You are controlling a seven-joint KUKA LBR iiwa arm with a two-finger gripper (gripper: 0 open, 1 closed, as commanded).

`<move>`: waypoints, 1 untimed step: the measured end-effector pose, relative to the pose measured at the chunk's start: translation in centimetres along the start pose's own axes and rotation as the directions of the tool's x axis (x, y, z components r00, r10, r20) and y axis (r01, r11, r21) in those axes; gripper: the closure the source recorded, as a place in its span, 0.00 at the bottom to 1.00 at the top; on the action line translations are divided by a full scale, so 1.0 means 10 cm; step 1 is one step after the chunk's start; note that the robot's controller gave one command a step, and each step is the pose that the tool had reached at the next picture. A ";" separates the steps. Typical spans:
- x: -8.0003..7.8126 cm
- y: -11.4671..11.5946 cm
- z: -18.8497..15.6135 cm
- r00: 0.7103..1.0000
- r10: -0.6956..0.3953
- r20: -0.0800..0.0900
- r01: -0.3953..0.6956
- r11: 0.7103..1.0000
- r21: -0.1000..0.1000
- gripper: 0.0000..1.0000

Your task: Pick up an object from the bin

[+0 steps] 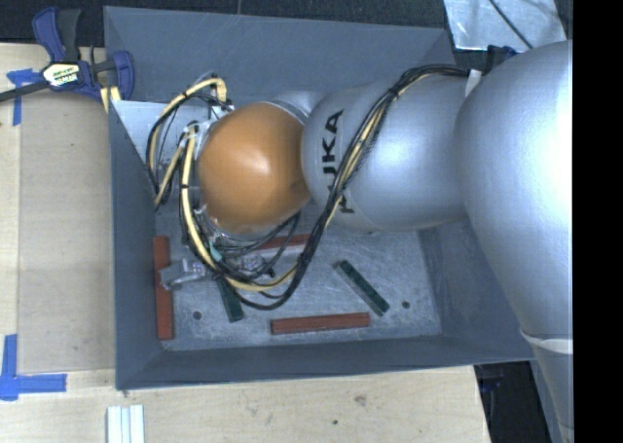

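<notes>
Arm (409,154) and orange cover (248,173) fill upper middle of bin (292,42); cables (292,271) loop low; red-brown bar (164,295) hugs left wall; second bar (319,323) lines front; open floor right of dark green bar (362,287).

An orange dome cover (248,164) and yellow-and-black cables (255,284) on the silver arm hide the grey metal bin's (292,353) floor from centre to twelve o'clock. A reddish-brown flat bar (287,242) at centre and a dark green short bar (232,307) at seven o'clock each have one end covered by the cables.

The silver arm (419,154) reaches leftward, its orange-capped wrist (248,166) pointing down.
</notes>
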State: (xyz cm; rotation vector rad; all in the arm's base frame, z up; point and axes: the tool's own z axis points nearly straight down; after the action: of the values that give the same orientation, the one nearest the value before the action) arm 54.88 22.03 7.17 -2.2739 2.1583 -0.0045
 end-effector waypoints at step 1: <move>-0.01 0.01 0.01 1.000 0.001 0.001 -0.001 1.000 -0.005 1.00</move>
State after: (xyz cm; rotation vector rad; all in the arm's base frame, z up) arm 54.73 22.15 7.09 -2.2750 2.1614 0.0019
